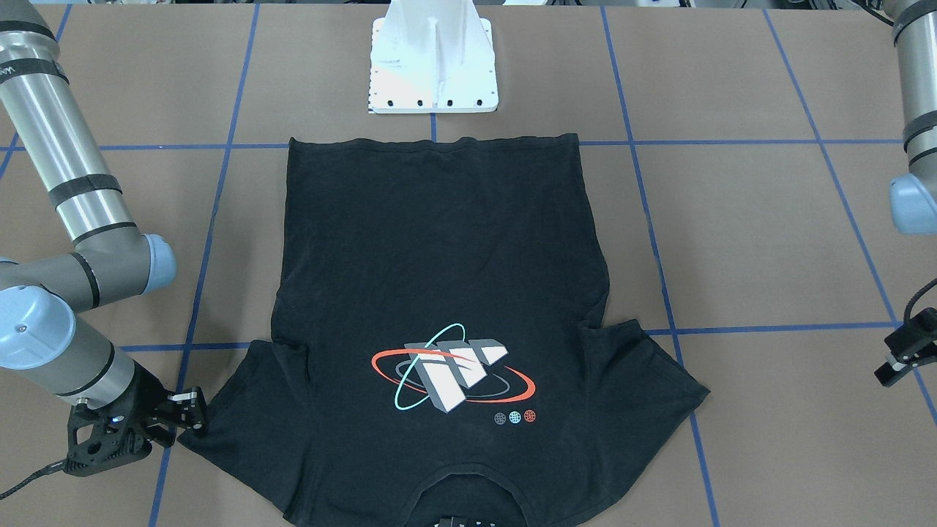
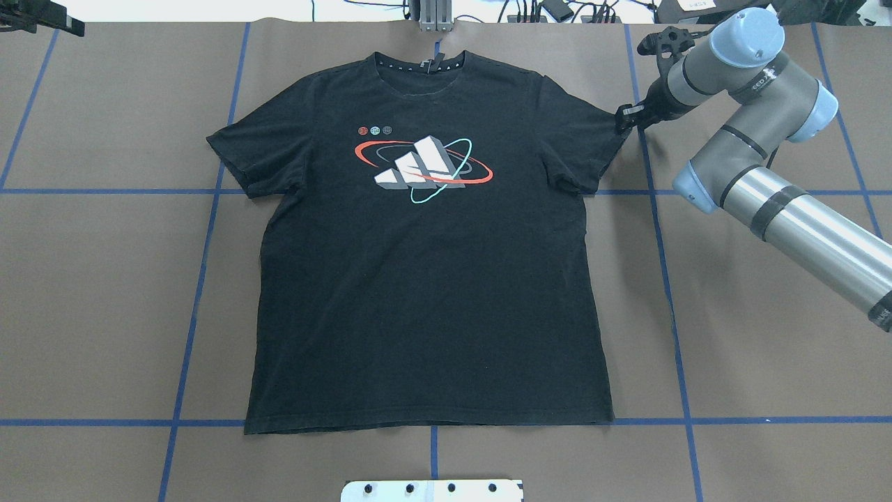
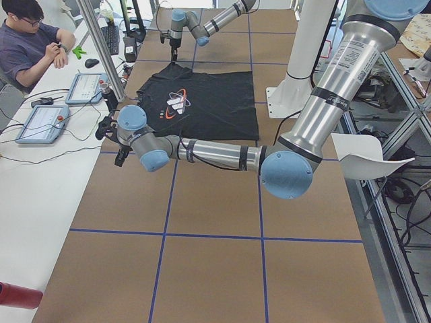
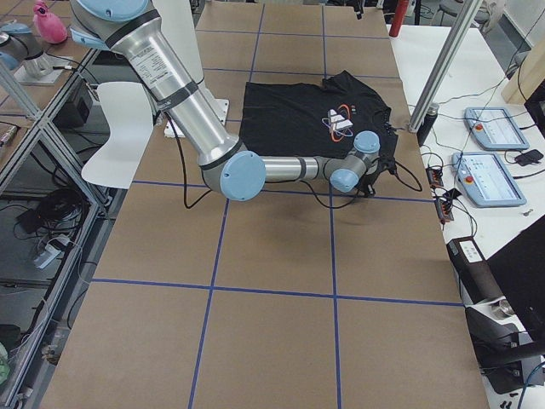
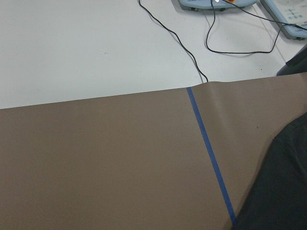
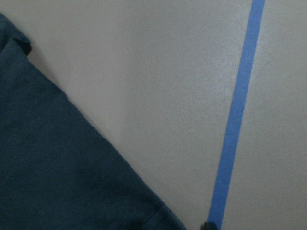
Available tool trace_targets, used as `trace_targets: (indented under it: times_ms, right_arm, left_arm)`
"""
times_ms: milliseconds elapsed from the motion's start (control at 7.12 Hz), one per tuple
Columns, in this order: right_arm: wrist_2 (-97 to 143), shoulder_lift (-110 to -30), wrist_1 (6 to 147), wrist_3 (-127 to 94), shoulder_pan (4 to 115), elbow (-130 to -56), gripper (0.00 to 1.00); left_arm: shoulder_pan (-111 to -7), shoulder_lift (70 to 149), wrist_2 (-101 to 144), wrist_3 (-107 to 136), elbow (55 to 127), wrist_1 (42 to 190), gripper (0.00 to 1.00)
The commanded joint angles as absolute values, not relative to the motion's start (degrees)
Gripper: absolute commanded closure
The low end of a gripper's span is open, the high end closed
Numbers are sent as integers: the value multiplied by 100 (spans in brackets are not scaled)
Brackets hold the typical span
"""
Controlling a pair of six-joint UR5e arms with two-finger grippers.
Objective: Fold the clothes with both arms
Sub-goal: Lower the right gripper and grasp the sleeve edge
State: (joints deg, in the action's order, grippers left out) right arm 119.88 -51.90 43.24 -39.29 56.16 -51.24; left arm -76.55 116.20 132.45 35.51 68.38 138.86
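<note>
The black T-shirt (image 2: 425, 293) lies flat with its logo (image 2: 425, 167) up, collar on the far side and hem toward the robot's base. My right gripper (image 2: 622, 118) sits low, right beside the tip of the shirt's sleeve (image 1: 219, 417), and is half open, closing on it. The right wrist view shows only the sleeve's edge (image 6: 57, 177) and bare table. My left gripper (image 1: 899, 359) hovers near the table's far edge, well clear of the other sleeve (image 1: 681, 388), and looks open. A corner of the shirt (image 5: 283, 191) shows in the left wrist view.
The white base plate (image 1: 433, 73) stands just behind the hem. Blue tape lines (image 2: 202, 279) grid the brown table. Beyond the far edge runs a white bench with cables (image 5: 192, 52) and pendants (image 4: 494, 128), and a person (image 3: 34, 40) sits there.
</note>
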Motion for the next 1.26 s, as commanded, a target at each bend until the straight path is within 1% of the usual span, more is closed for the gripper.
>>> trace_targets:
  times_ms: [0, 281, 702, 1123]
  right_arm:
    - [11980, -5186, 4333, -3946, 5616, -5124, 68]
    - [11979, -5151, 4333, -3955, 5616, -5124, 100]
    - [12041, -5080, 4324, -3999, 5651, -5185, 100]
    - [12523, -5036, 4324, -3981, 5687, -5606, 100]
  left_arm:
    - [-7664, 11619, 13245, 3551, 6838, 13887, 1]
    - [-7655, 11619, 13245, 3551, 6829, 13887, 1]
    - [-7655, 11619, 13245, 3560, 6838, 13887, 1]
    - [-7655, 11619, 13245, 3551, 6838, 13887, 1]
